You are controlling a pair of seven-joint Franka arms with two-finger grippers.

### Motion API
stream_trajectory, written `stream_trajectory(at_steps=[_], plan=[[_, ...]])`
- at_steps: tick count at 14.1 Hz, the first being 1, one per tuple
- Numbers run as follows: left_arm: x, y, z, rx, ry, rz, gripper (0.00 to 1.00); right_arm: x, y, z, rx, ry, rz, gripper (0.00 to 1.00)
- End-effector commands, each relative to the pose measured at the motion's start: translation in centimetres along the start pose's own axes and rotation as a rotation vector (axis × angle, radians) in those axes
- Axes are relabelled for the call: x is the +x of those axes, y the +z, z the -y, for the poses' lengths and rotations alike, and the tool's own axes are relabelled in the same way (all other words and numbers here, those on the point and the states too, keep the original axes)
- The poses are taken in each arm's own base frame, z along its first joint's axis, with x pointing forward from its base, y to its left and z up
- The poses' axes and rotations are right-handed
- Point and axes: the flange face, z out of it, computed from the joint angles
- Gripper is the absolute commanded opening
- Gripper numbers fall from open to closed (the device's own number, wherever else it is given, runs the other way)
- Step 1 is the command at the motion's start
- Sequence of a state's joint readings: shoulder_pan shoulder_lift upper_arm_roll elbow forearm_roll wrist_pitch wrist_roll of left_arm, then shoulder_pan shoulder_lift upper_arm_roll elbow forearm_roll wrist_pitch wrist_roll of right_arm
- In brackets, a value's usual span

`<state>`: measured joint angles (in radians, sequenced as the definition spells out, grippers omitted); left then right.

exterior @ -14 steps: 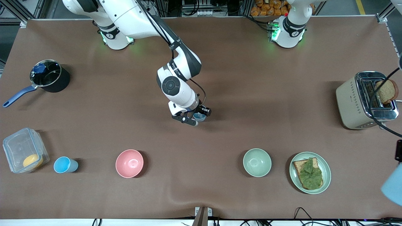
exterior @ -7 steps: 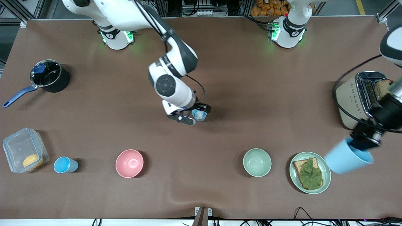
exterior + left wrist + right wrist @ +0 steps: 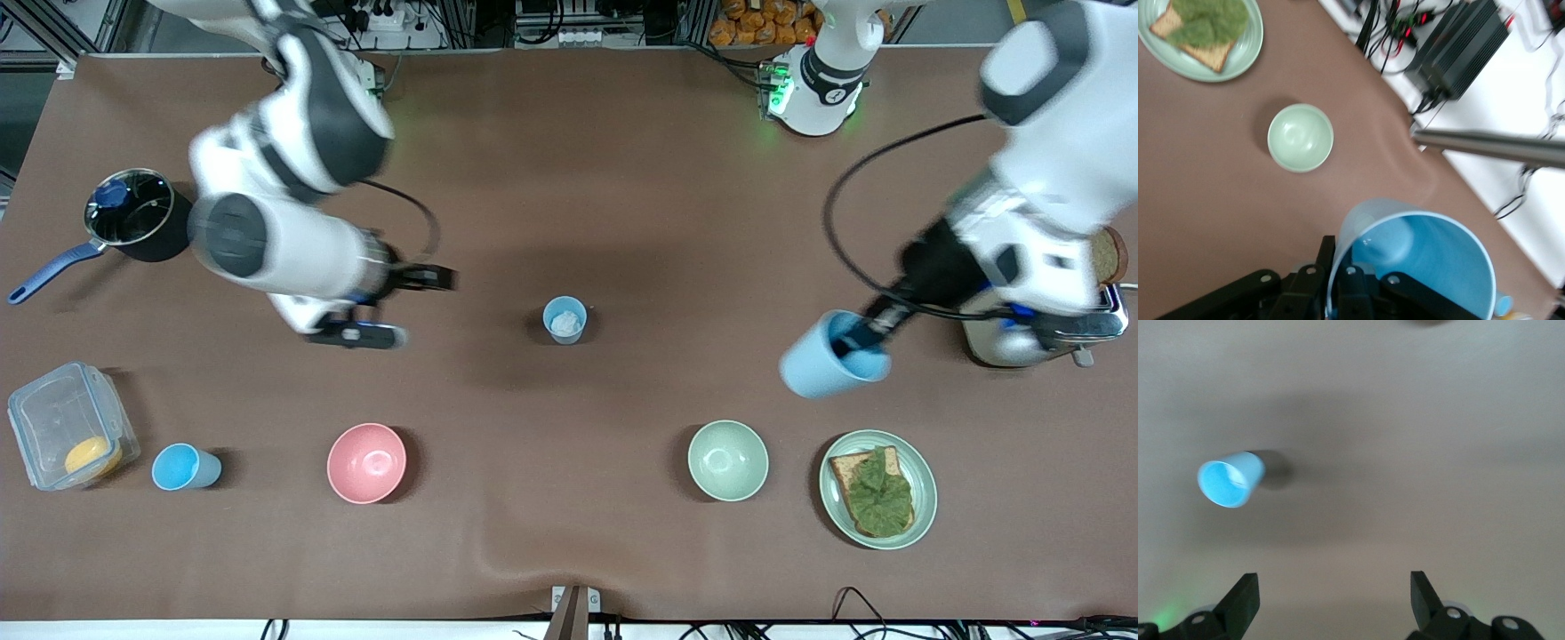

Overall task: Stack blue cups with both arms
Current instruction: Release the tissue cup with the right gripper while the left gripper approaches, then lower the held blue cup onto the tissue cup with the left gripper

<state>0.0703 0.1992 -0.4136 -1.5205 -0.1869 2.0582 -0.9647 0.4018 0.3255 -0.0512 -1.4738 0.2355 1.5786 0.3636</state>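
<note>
A blue cup [image 3: 564,319] with a white bit inside stands free in the middle of the table. My right gripper [image 3: 413,307] is open and empty, beside that cup toward the right arm's end. The right wrist view shows its spread fingers [image 3: 1245,600] around the gripper [image 3: 1335,597] and a blue cup [image 3: 1231,482] on the table. My left gripper [image 3: 858,342] is shut on the rim of a second blue cup [image 3: 822,366], held tilted in the air over the table beside the toaster. The left wrist view shows this gripper [image 3: 1341,263] and cup [image 3: 1418,267]. A third blue cup [image 3: 185,468] stands by the clear container.
A pink bowl [image 3: 366,462], a pale green bowl [image 3: 727,460] and a plate [image 3: 925,471] with a lettuce sandwich line the side nearer the camera. A toaster [image 3: 1098,324] stands at the left arm's end. A black pot [image 3: 138,213] and a clear container [image 3: 67,436] stand at the right arm's end.
My right gripper let go of the cup with the white bit and drew away toward the right arm's end. My left arm swung in with its blue cup toward the middle.
</note>
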Motion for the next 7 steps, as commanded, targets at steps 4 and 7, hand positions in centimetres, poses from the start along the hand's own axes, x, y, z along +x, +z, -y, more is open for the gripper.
stream_trajectory(at_steps=[4, 7], plan=[[-12.9, 9.3, -2.0, 0.208, 0.087, -0.025, 0.00, -4.2, -8.9, -13.4, -0.102, -0.231, -0.099, 1.00], [-18.4, 14.5, -2.8, 0.277, 0.123, -0.034, 0.00, -4.9, -10.3, -19.3, -0.163, -0.188, -0.162, 1.00]])
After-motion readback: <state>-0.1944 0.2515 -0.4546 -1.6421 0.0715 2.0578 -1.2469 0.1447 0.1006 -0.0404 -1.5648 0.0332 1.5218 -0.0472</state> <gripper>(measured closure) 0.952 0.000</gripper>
